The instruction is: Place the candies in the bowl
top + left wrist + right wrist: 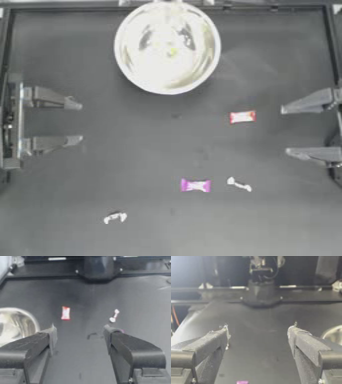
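Four crinkly twist-wrapped candies (196, 185) below round shiny metal bowl (166, 47)

Both grippers (79, 122) (286, 131) parked, jaws wide.

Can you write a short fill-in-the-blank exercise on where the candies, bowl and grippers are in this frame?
1. The number of candies lying on the table outside the bowl is ____.
2. The candy nearest the bowl is the ____ one.
3. The jaws of the left gripper and the right gripper are both ____.
4. The yellow-green candy lies inside the ____.

Missing words: four; red-and-white; open; bowl
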Motion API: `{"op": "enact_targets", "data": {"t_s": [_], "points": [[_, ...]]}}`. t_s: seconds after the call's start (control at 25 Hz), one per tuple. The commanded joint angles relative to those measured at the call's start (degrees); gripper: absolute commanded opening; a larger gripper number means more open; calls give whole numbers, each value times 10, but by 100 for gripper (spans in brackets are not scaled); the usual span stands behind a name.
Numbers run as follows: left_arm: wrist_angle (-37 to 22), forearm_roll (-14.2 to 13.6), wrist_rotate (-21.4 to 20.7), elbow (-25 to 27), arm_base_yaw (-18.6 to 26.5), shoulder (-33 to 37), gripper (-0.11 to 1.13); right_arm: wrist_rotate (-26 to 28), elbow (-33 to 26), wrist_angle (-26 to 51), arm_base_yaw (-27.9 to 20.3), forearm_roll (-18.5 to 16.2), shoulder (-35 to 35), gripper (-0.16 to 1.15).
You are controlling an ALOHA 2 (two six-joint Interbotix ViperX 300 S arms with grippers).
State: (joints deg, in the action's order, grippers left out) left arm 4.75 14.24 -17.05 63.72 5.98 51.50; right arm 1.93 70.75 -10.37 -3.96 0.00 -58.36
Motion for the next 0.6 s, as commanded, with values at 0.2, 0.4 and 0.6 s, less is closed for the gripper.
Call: {"op": "enact_targets", "data": {"t_s": [0.2,0.4,0.6], "points": [[4,2,1,2,-2,9,91,-5,-111,224,-91,0,42,99],[1,2,2,2,-3,5,91,-14,-181,411,-176,-22,93,99],[1,2,1,2,-6,-2,91,-64,-221,471,-185,-11,163,99]]}}
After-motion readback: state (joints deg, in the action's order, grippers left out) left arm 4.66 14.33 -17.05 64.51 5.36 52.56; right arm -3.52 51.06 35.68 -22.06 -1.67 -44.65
